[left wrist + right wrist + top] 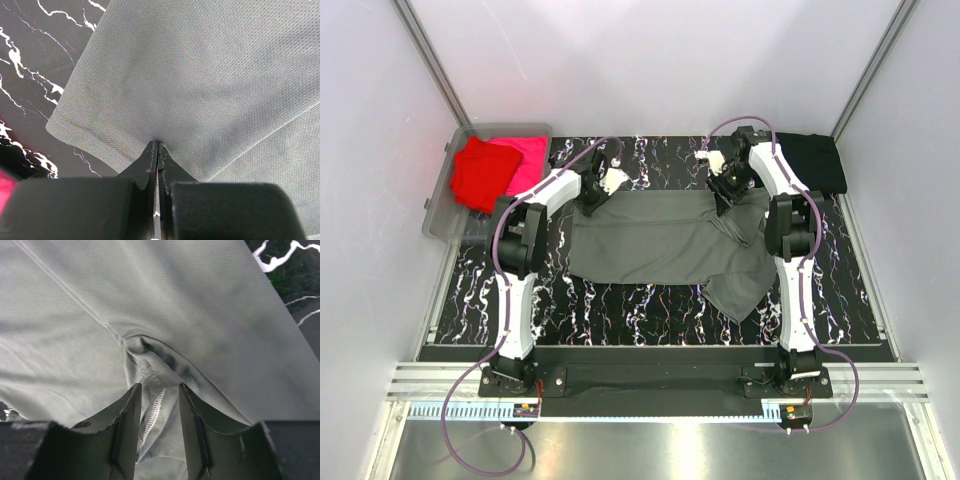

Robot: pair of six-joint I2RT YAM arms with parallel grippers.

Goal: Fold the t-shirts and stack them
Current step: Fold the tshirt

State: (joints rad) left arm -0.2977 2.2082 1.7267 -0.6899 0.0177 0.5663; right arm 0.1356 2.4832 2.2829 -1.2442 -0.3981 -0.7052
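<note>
Grey shirt (665, 240) pinched at far left corner, left gripper (156, 145) clamped on hem, right gripper (159, 395) slightly parted around bunched seam, likely for spreading flat.

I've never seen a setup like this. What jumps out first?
A dark grey t-shirt lies spread mid-table, its far edge pinched by the left gripper, the right gripper parted over the cloth. A clear bin at far left holds a red shirt and a pink shirt.

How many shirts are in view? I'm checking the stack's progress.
4: a grey shirt spread mid-table, a black shirt at the far right corner, a red shirt and a pink shirt in the bin. More may lie hidden beneath.
</note>
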